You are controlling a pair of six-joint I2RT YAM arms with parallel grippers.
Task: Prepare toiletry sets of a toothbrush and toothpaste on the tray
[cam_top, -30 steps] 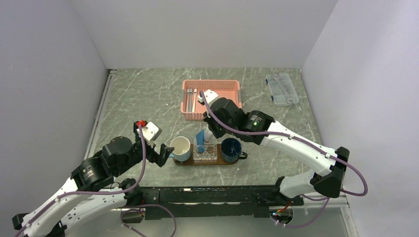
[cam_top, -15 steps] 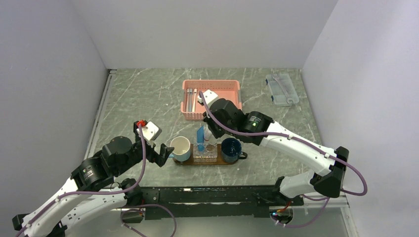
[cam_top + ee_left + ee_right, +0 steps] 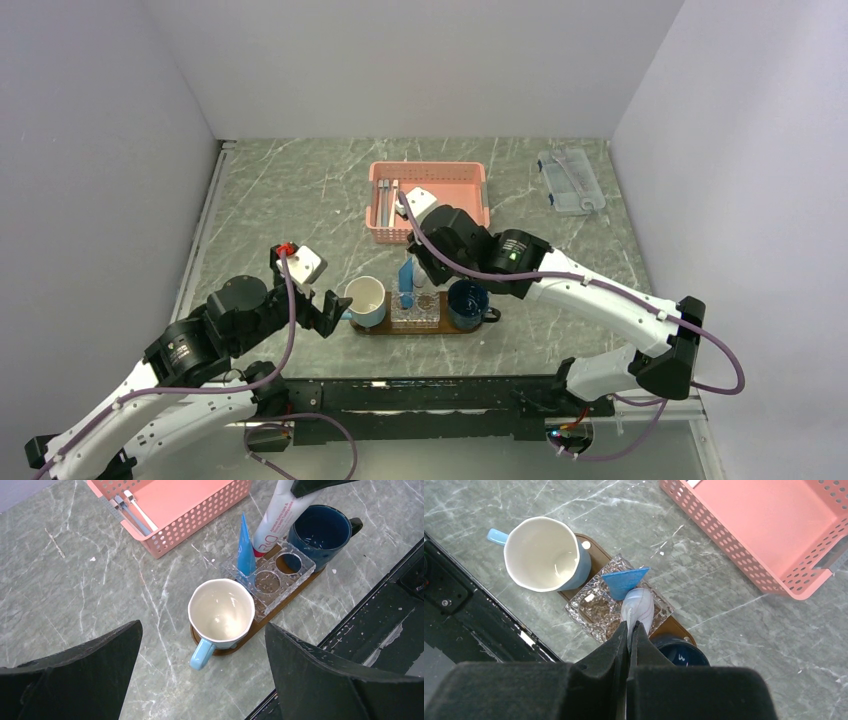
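The tray is a dark brown board carrying two mugs and a clear holder with round holes. The blue toothpaste stands upright in the holder's back left hole; it also shows in the left wrist view and the right wrist view. My right gripper is shut on the flat end of a white tube with a red cap. The cap end is down at the holder's back row beside the blue tube. My left gripper is open and empty, left of the tray.
A white mug with a light blue handle stands on the tray's left end, a dark blue mug on its right end. A pink basket holding toothbrushes sits behind. A clear box lies far right.
My right gripper has shifted slightly left with the white tube. The left arm has not moved.
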